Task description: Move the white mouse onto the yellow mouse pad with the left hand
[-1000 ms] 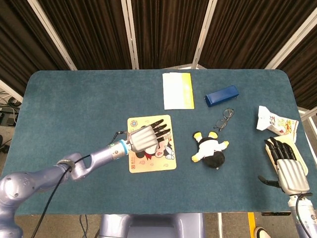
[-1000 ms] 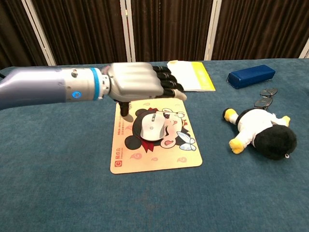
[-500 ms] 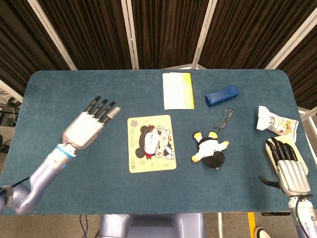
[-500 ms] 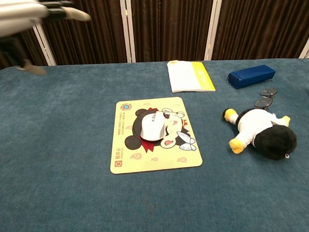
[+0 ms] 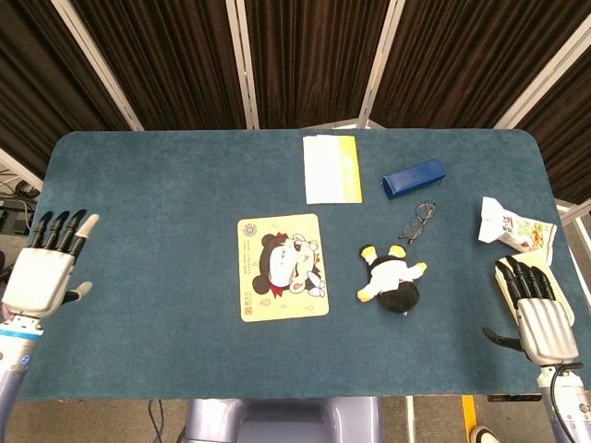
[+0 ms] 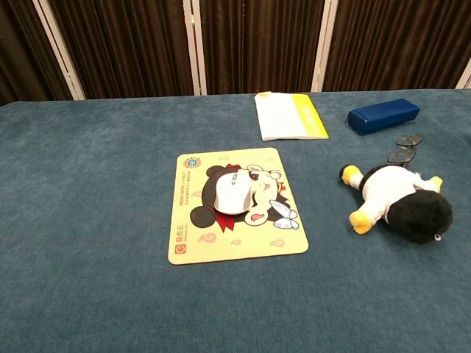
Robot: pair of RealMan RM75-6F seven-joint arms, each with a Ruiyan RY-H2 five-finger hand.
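Now that the left hand (image 5: 39, 277) has swung away from the yellow mouse pad (image 5: 282, 267) to hang off the desk's left edge, fingers straight and apart around nothing, the white mouse (image 6: 233, 195) lies alone on the pad's cartoon print near the desk's middle, so the task looks done. The right hand (image 5: 537, 314) rests at the desk's right edge, fingers extended and holding nothing. The desk (image 5: 166, 185) is covered in blue-green felt and backed by dark curtains with pale slats. At its far edge lie a white and yellow booklet (image 5: 331, 168) and a blue case (image 5: 415, 177); glasses (image 5: 418, 221), a plush penguin (image 5: 392, 280) and a snack packet (image 5: 515, 225) sit toward the right edge
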